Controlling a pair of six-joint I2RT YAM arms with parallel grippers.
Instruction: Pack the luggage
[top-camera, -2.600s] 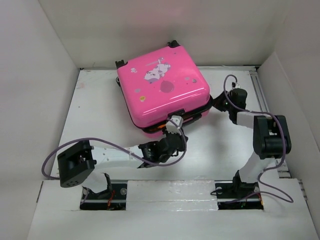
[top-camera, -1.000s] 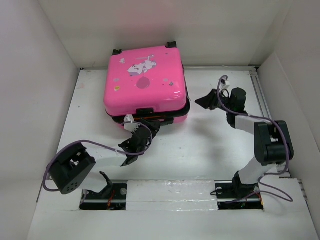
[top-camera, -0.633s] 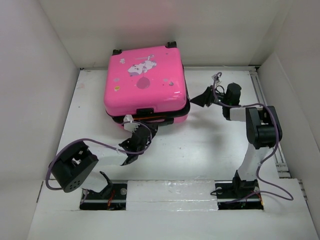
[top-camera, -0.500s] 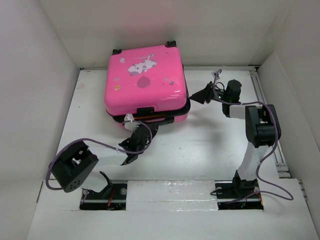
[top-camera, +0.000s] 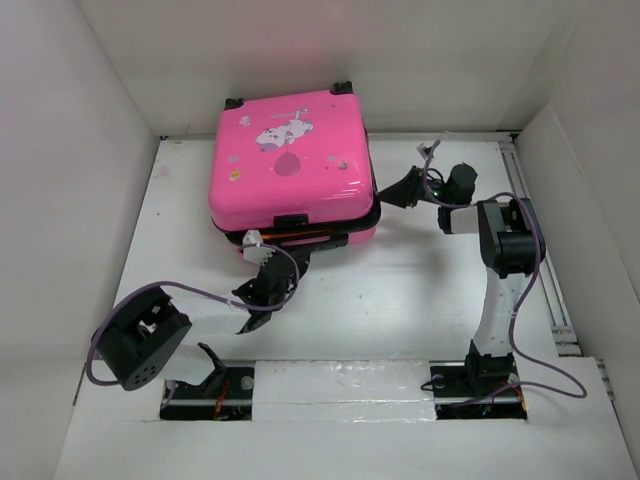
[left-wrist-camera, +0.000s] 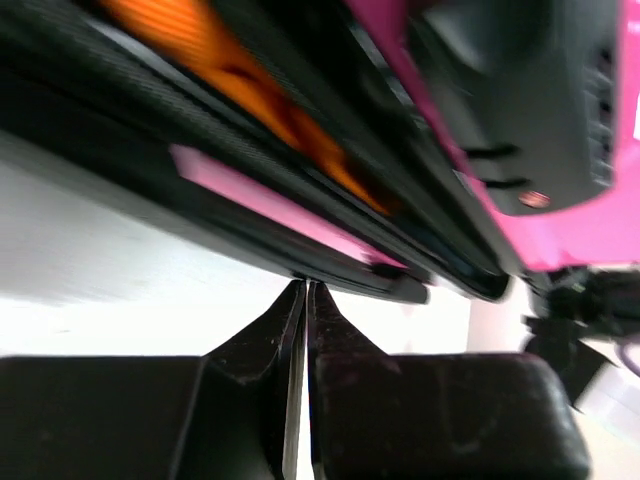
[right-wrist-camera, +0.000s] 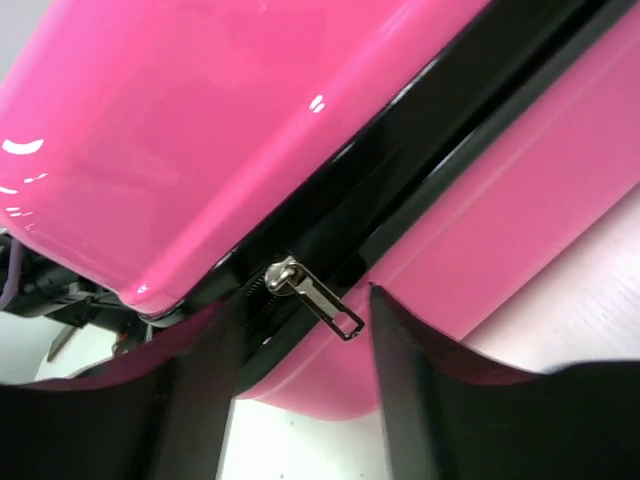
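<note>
A white table (top-camera: 430, 300) is bearing the luggage (top-camera: 290, 165), a small hot-pink hard-shell suitcase, lying lid-up and slightly ajar. The left gripper (left-wrist-camera: 305, 286) is pointing empty, pressed-together fingers at the suitcase's near edge; the right gripper (top-camera: 390, 192) is closing, jaws still apart, at its right side. An orange strip (left-wrist-camera: 225, 65) showing in its near seam may be snagging the zipper, and the silver zipper pull (right-wrist-camera: 318, 300) between the right jaws could be slipping from an off-centre pinch.

Luggage (top-camera: 290, 165) fills rear-left; open table (top-camera: 420, 300) right (walls (top-camera: 60, 200) close).
</note>
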